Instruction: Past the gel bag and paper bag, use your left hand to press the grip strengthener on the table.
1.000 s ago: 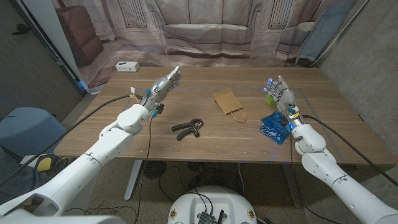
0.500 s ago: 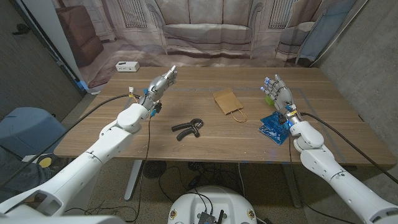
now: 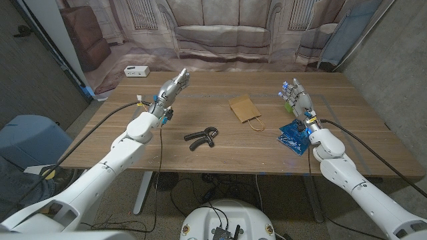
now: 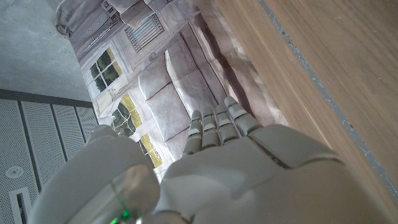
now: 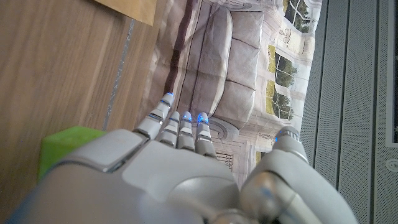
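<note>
The black grip strengthener (image 3: 201, 137) lies on the wooden table (image 3: 220, 155) near the middle front. My left hand (image 3: 171, 87) hovers above the table's left part, behind and left of the strengthener, fingers straight and together, holding nothing; the left wrist view shows its back (image 4: 249, 168). The brown paper bag (image 3: 244, 109) lies behind and right of the strengthener. The blue gel bag (image 3: 294, 135) lies at the right front. My right hand (image 3: 296, 99) stands raised just behind the gel bag, fingers extended and empty (image 5: 168, 168).
A green block (image 3: 287, 104) sits beside my right hand, also seen as a green block (image 5: 62, 149) in the right wrist view. A white box (image 3: 137, 71) lies on the table at its far left corner. A sofa backdrop hangs behind the table.
My left hand has drifted slightly left and away from me. My right hand has shifted slightly left and back. The objects have not moved.
</note>
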